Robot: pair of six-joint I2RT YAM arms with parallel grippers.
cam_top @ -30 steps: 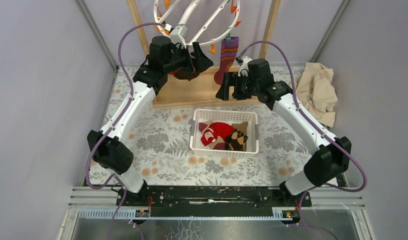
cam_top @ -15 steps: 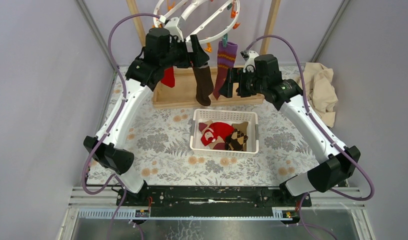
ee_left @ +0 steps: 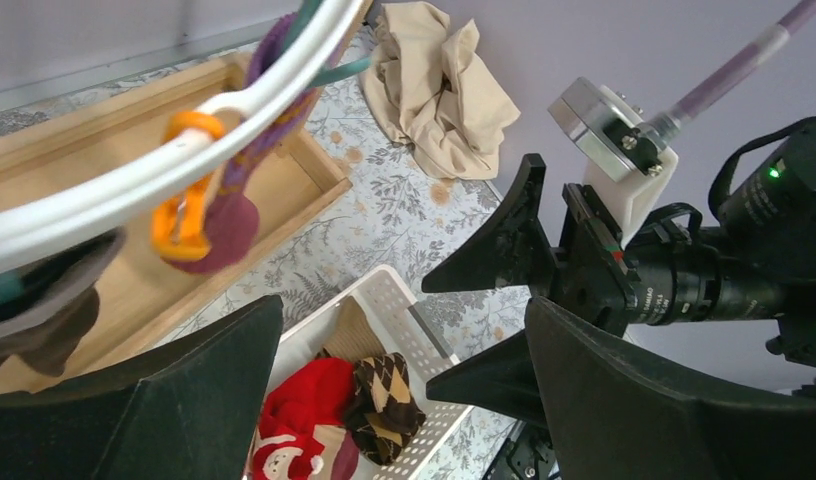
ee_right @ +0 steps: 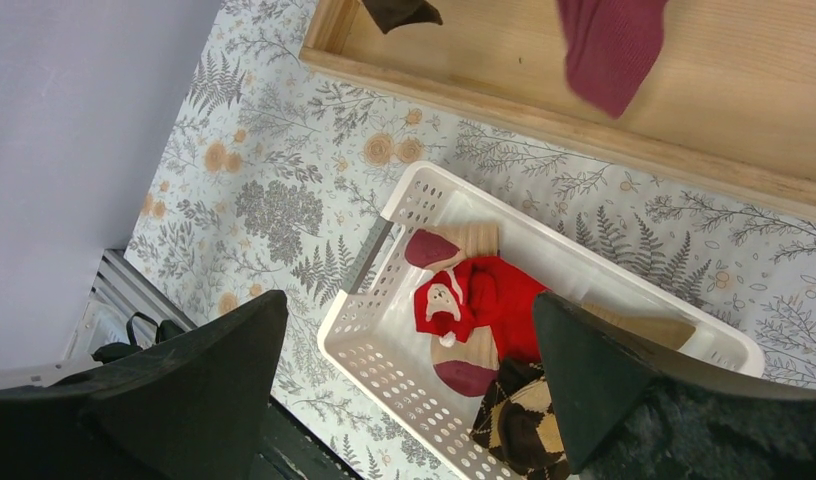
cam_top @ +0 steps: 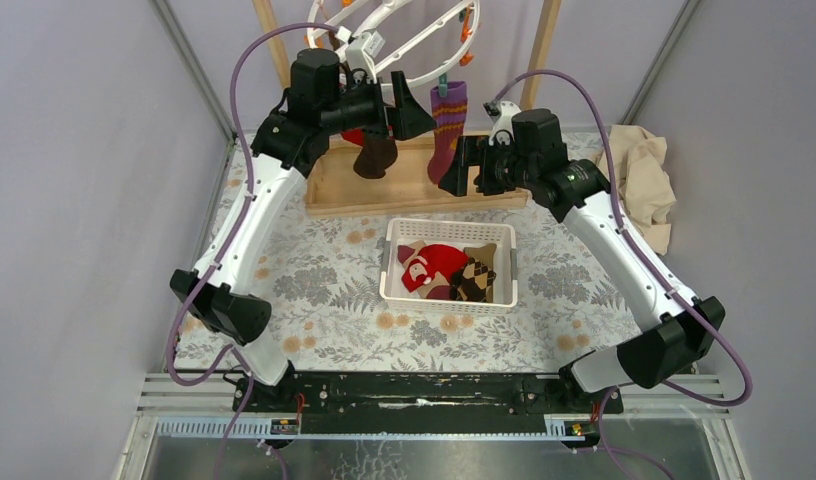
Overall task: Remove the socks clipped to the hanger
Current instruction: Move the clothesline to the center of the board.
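Striped sock (cam_top: 447, 125), upper centre, looks soft, light — pinch its cuff just below the clip (cam_top: 443, 86); left pincer (ee_left: 404, 320) and right pincer (ee_right: 409, 300) both gape, holding nothing

hanger (cam_top: 367, 47) above tray (cam_top: 414, 187) | basket (cam_top: 389, 272) before tray, socks (cam_top: 439, 262) in it | cloth (cam_top: 639, 180) right

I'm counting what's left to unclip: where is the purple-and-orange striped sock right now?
Top view, upper centre: the striped sock hangs clipped to the hanger, between the left gripper and the right gripper, above the wooden tray.
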